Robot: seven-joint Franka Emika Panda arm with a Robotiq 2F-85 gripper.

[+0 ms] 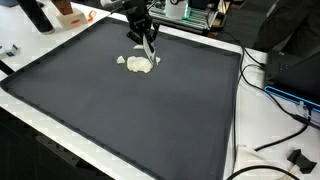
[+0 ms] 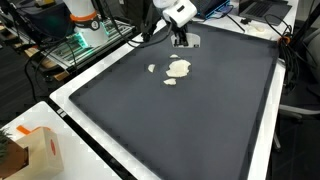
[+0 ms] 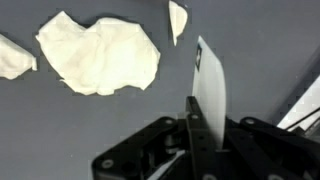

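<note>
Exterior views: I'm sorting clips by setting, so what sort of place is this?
Probably a lab or workshop: a large dark mat on a white table, loose cables along its edge, and lit electronics behind.

A dark mat [image 1: 150, 115] covers the white tabletop [image 1: 250, 120]. Torn white scraps [image 1: 139, 63] lie towards the mat's far edge.

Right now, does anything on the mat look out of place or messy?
Yes: a large ragged white scrap and smaller bits lie scattered on the dark mat, loose beside the gripper, which pinches a flat white piece.
</note>
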